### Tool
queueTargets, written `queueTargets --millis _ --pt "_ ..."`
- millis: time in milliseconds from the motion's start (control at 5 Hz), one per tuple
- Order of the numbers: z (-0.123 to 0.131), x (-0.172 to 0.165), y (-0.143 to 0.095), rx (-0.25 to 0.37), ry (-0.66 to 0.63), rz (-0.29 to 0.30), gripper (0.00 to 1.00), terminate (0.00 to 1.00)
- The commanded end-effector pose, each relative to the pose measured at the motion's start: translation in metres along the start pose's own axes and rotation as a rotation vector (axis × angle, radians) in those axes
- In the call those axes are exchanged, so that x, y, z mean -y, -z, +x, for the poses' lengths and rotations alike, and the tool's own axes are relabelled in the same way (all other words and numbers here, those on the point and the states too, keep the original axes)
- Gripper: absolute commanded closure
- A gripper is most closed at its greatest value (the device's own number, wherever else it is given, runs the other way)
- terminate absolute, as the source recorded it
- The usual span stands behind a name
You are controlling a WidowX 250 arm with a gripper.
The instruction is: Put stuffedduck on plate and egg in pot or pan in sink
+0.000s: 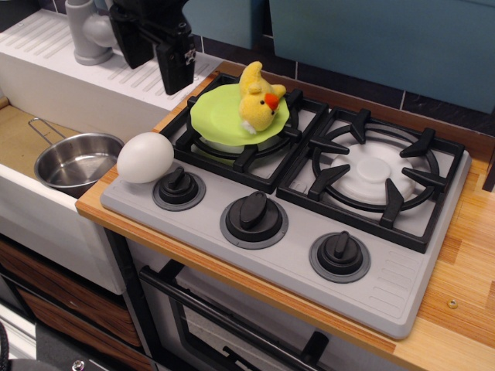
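The yellow stuffedduck [259,97] sits on the lime-green plate [220,116], which rests on the left burner grate. The white egg [145,158] lies on the stove's front left corner, beside the left knob. The steel saucepan [76,161] stands empty in the sink [19,139], with its wire handle pointing back left. My black gripper [155,58] hangs open and empty above the drainboard, left of the plate and behind the egg.
The grey faucet [89,31] stands on the ribbed drainboard [69,66] just left of my gripper. The right burner grate [375,174] and three black knobs [254,210] fill the stove. A wooden counter edge [464,286] runs at right.
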State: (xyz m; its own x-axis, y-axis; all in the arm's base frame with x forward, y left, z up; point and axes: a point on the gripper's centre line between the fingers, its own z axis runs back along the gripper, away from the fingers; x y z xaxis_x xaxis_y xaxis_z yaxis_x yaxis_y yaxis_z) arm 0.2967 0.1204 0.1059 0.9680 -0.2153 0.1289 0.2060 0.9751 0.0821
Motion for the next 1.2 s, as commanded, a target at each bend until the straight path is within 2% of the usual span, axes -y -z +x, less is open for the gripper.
queueTargets --millis 0,400,1000 --pt "-0.007 -0.012 -0.018 0.064 -0.073 0.014 0.00 0.00" --pt "-0.016 -0.009 -0.009 0.063 -0.122 0.044 0.00 0.00" --pt "-0.023 -0.004 0.005 0.061 -0.158 0.038 0.00 0.00"
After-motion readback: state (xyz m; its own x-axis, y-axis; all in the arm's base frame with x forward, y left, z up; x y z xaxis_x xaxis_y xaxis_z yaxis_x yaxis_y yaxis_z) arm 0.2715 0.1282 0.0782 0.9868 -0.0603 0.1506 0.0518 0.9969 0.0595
